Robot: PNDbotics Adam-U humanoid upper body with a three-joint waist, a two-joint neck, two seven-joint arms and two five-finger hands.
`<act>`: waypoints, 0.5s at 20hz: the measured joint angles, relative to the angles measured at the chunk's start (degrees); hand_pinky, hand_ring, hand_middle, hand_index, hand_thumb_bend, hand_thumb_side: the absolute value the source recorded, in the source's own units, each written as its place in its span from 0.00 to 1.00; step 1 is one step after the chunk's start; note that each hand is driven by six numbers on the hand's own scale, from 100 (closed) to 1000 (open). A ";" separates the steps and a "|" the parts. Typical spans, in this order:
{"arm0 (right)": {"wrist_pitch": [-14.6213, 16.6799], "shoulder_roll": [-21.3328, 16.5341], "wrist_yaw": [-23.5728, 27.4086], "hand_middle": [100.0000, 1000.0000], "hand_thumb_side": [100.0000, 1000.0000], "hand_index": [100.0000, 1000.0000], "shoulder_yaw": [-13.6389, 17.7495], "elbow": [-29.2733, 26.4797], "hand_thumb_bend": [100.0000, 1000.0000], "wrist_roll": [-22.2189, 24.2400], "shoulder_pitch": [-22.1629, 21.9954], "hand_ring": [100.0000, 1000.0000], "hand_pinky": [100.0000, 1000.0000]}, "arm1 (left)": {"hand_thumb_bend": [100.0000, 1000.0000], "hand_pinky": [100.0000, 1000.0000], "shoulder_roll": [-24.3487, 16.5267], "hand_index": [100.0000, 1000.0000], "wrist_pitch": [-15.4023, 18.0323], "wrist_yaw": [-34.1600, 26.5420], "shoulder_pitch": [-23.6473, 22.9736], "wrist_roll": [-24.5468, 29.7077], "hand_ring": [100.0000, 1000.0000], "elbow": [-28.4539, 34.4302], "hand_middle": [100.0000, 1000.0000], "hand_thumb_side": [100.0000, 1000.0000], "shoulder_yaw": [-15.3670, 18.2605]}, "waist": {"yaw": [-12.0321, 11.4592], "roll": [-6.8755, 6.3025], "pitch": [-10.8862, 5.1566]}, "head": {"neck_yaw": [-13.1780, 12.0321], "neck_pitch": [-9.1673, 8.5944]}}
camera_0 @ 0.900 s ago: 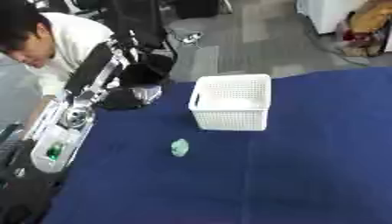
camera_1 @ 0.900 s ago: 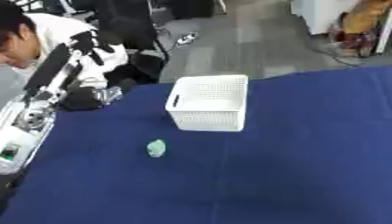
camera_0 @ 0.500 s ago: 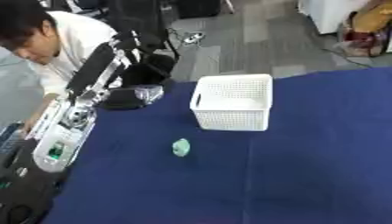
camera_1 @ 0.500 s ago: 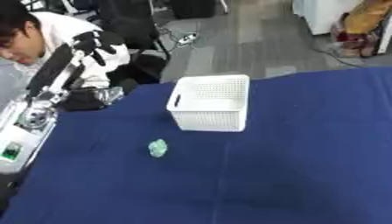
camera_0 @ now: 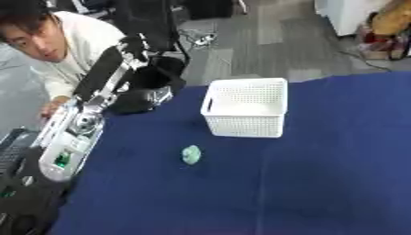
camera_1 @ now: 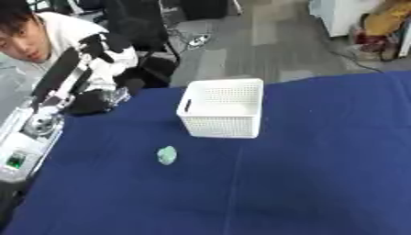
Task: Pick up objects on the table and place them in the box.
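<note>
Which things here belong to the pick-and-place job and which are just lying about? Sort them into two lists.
Part of the job:
- small green object on the blue table
- white basket, the box to fill
- left hand, at the table's far left edge

Not part of it:
- cables on the floor beyond the table
- white cabinet at the back

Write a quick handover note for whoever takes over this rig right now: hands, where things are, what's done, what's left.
Left hand: at the table's far left edge; I cannot tell whether it holds anything.
Right hand: not in view.
White basket: upright on the blue tablecloth, nothing visible inside.
Small green object: on the cloth, in front of the basket and to its left, apart from it.
Done: nothing visibly placed.
Left: put the green object in the basket.
</note>
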State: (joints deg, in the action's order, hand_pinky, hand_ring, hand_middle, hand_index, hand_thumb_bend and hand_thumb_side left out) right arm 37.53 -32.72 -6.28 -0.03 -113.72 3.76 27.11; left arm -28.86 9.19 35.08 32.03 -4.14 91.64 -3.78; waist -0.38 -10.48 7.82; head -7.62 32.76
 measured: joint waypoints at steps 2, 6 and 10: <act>-0.01 0.01 -0.17 0.24 1.00 0.53 0.00 0.00 0.00 -0.01 0.00 0.19 0.00 | 0.48 0.70 1.49 0.88 -0.92 2.19 -0.10 -0.18 0.75 -0.88 0.87 0.90 -0.28 | 0.06 0.06 0.00 | -0.05 0.00; -0.02 0.02 -0.42 0.24 1.00 0.53 0.00 0.00 0.00 0.00 0.00 0.19 0.00 | 0.48 0.70 4.61 0.88 -2.28 6.10 -0.51 -0.43 0.76 -3.07 0.88 0.90 -0.60 | 0.26 0.22 0.00 | -0.47 -0.01; -0.04 0.02 -0.52 0.24 1.00 0.53 0.00 0.00 0.00 0.01 0.00 0.19 0.00 | 0.52 0.68 6.66 0.88 -2.55 8.67 -0.48 -0.84 0.76 -5.80 0.88 0.81 -0.69 | 0.29 0.22 0.00 | -0.49 -0.05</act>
State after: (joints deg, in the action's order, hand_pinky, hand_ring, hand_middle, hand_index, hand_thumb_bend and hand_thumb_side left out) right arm 37.49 -32.69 -6.80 -0.03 -113.72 3.77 27.11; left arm -22.21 6.64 43.75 31.55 -4.98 85.84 -4.47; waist -0.09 -10.26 7.82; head -8.11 32.71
